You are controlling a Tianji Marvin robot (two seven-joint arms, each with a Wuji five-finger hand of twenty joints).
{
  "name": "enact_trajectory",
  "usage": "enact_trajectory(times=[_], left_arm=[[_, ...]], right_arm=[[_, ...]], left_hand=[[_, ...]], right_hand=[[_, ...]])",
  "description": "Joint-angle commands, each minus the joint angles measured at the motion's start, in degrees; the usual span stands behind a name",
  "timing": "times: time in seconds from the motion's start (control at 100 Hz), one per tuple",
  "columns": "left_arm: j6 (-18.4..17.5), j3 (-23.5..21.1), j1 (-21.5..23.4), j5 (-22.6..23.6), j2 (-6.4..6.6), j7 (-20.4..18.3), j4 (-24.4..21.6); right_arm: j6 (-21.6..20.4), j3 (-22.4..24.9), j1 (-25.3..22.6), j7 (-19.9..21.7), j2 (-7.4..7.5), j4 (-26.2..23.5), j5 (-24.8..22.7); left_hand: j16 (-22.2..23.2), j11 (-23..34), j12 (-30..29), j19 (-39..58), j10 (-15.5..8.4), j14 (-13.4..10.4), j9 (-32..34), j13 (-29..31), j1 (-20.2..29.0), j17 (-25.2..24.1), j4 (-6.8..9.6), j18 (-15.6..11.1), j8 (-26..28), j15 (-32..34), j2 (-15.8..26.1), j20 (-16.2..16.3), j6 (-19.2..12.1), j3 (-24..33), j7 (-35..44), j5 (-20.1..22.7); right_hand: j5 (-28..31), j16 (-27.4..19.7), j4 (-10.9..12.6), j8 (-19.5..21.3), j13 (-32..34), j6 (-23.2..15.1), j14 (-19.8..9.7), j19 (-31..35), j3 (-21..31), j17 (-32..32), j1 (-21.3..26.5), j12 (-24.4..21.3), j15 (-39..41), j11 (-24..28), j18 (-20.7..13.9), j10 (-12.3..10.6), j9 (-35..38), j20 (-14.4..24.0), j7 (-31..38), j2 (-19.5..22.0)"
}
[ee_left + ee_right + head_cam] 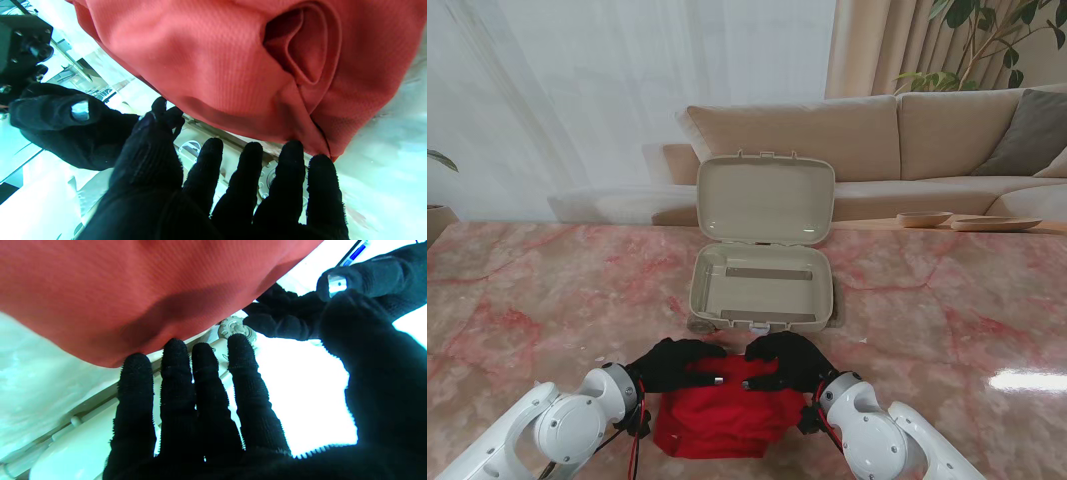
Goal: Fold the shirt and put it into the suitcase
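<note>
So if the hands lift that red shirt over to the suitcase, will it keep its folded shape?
Probably not by itself. The red shirt looks like soft knit, and it bulges and creases in the left wrist view, so unsupported edges would likely droop. It seems light, so the left hand and right hand should manage together.

The shirt (pixel 722 415) lies on the table (pixel 547 300) nearest me. My left hand (pixel 672 362) and right hand (pixel 792 360) rest side by side on its far edge. Beyond them sits the suitcase (pixel 762 285), lid standing behind.

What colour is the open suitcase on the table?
Beige, inside and out; the suitcase shows best in the stand view.
</note>
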Motion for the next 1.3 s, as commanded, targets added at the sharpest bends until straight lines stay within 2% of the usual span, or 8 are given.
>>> enact_trajectory(times=[0.0, 0.26, 0.52, 0.65, 0.75, 1.01, 1.17, 1.29], left_arm=[[-0.4, 0.1, 0.6, 0.9, -0.1, 0.7, 0.0], [-0.8, 0.1, 0.9, 4.0, -0.47, 3.6, -0.2], [-1.0, 1.2, -0.5, 3.1, -0.45, 3.4, 1.8], [-1.0, 1.6, -0.8, 4.0, -0.47, 3.8, 2.5], [-2.0, 1.9, -1.0, 6.0, -0.57, 5.4, 3.3], [-1.7, 2.4, -1.4, 6.2, -0.29, 4.1, 3.3], [-1.7, 2.7, -1.7, 5.9, 0.01, 2.5, 3.2], [-1.8, 3.0, -2.0, 6.2, 0.16, 2.0, 3.3]], right_arm=[[0.7, -0.2, -0.2, 1.2, 0.12, 0.6, 0.2], [1.6, -0.6, -0.2, 0.5, 0.05, 0.3, -0.8], [1.7, -1.0, -0.2, -1.4, -0.17, 0.0, -2.6], [2.3, -1.4, 0.2, -1.6, -0.19, 0.3, -3.1], [2.6, -1.8, 0.6, -1.8, -0.21, 0.8, -3.5], [3.1, -2.7, 1.6, -2.4, -0.19, 2.0, -5.0], [3.7, -3.2, 2.2, -1.1, 0.09, 2.7, -5.4], [4.3, -3.4, 2.8, 1.3, 0.57, 2.7, -5.5]], left_hand=[[-1.1, -1.0, -0.7, -1.6, -0.8, -0.3, -2.5, -1.9, -1.3, -1.2, 0.5, -1.4, 0.0, -1.5, 2.6, -0.4, -0.2, -1.8, -0.7, -1.3], [-1.1, -1.1, -0.8, -2.8, -1.0, -0.5, -2.8, -2.2, -1.4, -1.2, 0.46, -1.6, 0.3, -1.6, 2.2, -0.2, -0.4, -1.7, -0.7, -1.3], [-1.5, -1.4, -0.9, -5.4, -1.0, -0.8, -4.0, -3.3, -2.1, -1.2, 0.49, -1.6, 0.0, -2.4, 1.9, -0.3, 0.5, -1.7, -1.8, -3.0], [-2.1, -2.2, -1.2, -8.6, -0.9, -0.9, -6.5, -5.1, -3.1, -1.5, 0.52, -1.8, -0.5, -3.5, 2.2, -0.6, 1.8, -1.8, -3.6, -6.2], [-2.5, -2.3, -1.3, -9.4, -0.8, -0.7, -6.9, -5.4, -4.2, -1.4, 0.45, -1.6, -0.8, -4.0, 2.2, -0.4, 2.7, -2.0, -4.3, -6.9], [-3.1, -2.5, -1.4, -10.8, -0.7, -0.4, -7.3, -5.7, -5.2, -1.4, 0.44, -1.3, -1.6, -4.5, 2.0, 0.0, 3.8, -2.0, -5.7, -7.8], [-3.3, -2.7, -1.5, -11.6, -0.8, -0.2, -7.4, -5.8, -6.0, -1.5, 0.4, -1.1, -2.0, -4.7, 1.8, 0.2, 4.1, -2.1, -6.4, -8.4], [-3.4, -3.0, -1.6, -12.1, -0.7, -0.1, -7.7, -5.8, -7.0, -1.5, 0.39, -0.8, -2.6, -4.8, 1.6, 0.3, 4.6, -2.1, -7.3, -9.6]], right_hand=[[-2.2, -2.9, -0.4, 0.1, -1.8, 0.2, 0.3, -1.4, 0.7, -0.8, -2.4, -1.1, -1.3, -0.5, -0.6, 0.3, -1.8, -0.9, -1.5, -1.8], [-3.6, -2.3, -0.4, 0.1, -3.1, 0.9, 0.1, -1.0, -0.3, -1.4, -2.0, -1.3, -0.6, -0.5, -0.8, 0.6, -4.1, 0.4, -2.8, -1.1], [-3.6, -2.2, -0.3, 0.3, -4.3, 1.2, 0.2, -1.7, -1.0, -2.3, -2.0, -1.3, -0.5, -0.2, -0.7, 0.7, -4.9, 1.0, -3.3, -0.8], [-3.6, -2.5, -0.3, 0.4, -5.5, 1.4, 0.4, -3.4, -1.1, -3.6, -2.0, -1.4, -1.2, -0.1, -0.9, 0.8, -5.1, 0.6, -3.4, -0.9], [-3.6, -3.3, -0.3, 0.5, -6.6, 1.3, 0.5, -5.1, -1.0, -4.2, -2.2, -1.6, -2.4, -0.3, -1.3, 0.9, -5.7, 0.1, -3.7, -1.1], [-6.0, -4.5, -1.2, 0.2, -9.2, 1.6, 1.0, -6.9, 1.7, -6.0, -4.4, -2.5, -3.7, -1.1, -1.5, 1.2, -9.1, -0.4, -5.4, -3.0], [-9.3, -4.9, -1.7, -0.4, -11.8, 2.0, 1.9, -8.3, 2.4, -7.9, -5.9, -3.0, -4.7, -2.2, -1.1, 1.3, -12.0, -0.8, -7.3, -3.3], [-10.5, -5.0, -1.9, -0.7, -13.1, 2.0, 3.8, -9.2, 1.8, -8.6, -6.2, -3.3, -5.5, -2.9, -0.1, 1.2, -13.2, -0.7, -8.2, -2.5]])
